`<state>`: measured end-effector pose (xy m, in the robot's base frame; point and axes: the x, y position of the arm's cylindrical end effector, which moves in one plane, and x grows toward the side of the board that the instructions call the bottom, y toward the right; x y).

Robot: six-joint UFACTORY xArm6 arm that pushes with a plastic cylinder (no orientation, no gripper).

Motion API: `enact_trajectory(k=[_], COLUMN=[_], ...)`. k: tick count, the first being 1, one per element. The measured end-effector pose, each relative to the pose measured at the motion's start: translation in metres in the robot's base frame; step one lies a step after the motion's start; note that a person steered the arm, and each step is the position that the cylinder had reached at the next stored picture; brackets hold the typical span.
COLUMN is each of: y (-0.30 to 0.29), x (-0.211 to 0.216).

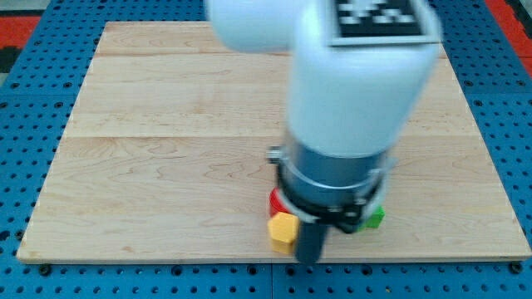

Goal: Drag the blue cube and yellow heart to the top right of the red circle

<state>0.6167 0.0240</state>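
Near the view's bottom edge of the wooden bench [166, 166], a small cluster of blocks sits mostly hidden under the robot's bulky white arm [357, 75]. Taking the yellow block [283, 230] as the landmark: it is the leftmost piece visible, and its shape is too blurred to call a heart with confidence. Just above it and touching it, a sliver of a red block [276, 200] peeks out — probably the red circle, though only its edge shows. Just to the right of the yellow block, the dark rod comes down and my tip [308, 257] ends close beside the block's lower right corner, seemingly in contact. Further right of the yellow block, past the rod, a green block [376, 218] shows partly. No blue cube is visible; it may be hidden under the arm.

This rig has no fingers — only the rod — so no spread or pinch can be reported.

Risk, as a judgement: the blocks lie close to the bench's bottom edge, so a push toward the view's bottom could send the yellow block off. Pushing through such a tight cluster could also shove the red block, shifting the target.

No containers are present.
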Motion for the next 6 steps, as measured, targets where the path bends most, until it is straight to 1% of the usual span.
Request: enact_trajectory(k=[1, 2, 3, 4, 5, 6], y=[-0.049, -0.028, -0.02, 0.008, 0.024, 0.026], x=[-0.026, -0.049, -0.014, -0.02, -0.063, -0.095])
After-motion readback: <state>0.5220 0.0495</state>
